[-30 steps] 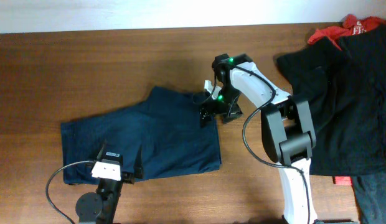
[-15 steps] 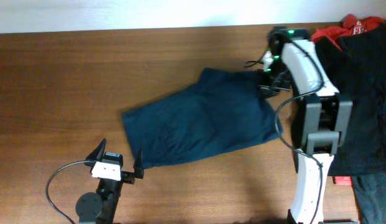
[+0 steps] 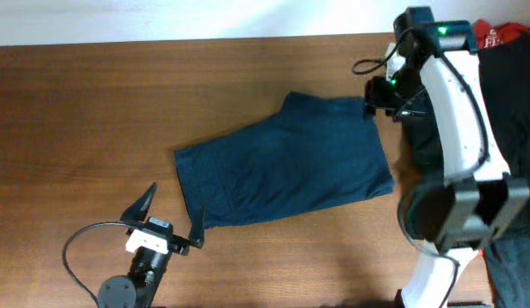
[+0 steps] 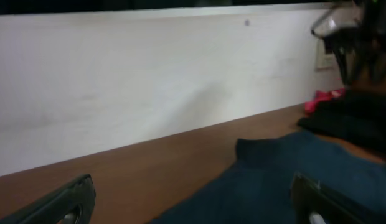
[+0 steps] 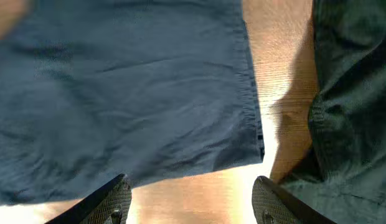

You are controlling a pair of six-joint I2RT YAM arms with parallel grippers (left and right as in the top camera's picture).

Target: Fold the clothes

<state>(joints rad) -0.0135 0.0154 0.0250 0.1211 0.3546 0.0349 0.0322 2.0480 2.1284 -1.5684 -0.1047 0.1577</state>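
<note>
The dark navy-blue shorts (image 3: 282,167) lie spread flat mid-table, slanting from lower left to upper right. My right gripper (image 3: 378,101) hangs open and empty over the shorts' far right corner; in the right wrist view its fingers (image 5: 193,200) frame bare wood just past the shorts' hem (image 5: 131,87). My left gripper (image 3: 167,227) is open and empty, raised by the shorts' near left corner; in the left wrist view (image 4: 193,205) it looks across the navy fabric (image 4: 286,177).
A black garment (image 3: 504,137) covers the table's right side and shows in the right wrist view (image 5: 355,93). A red printed piece (image 3: 503,34) lies at the back right. A grey-blue piece (image 3: 515,274) is at the front right. A white wall (image 4: 149,81) runs behind.
My right gripper dragged the navy shorts rightward across the table, then let go and lifted away. My left gripper turned slightly and rose a little.
</note>
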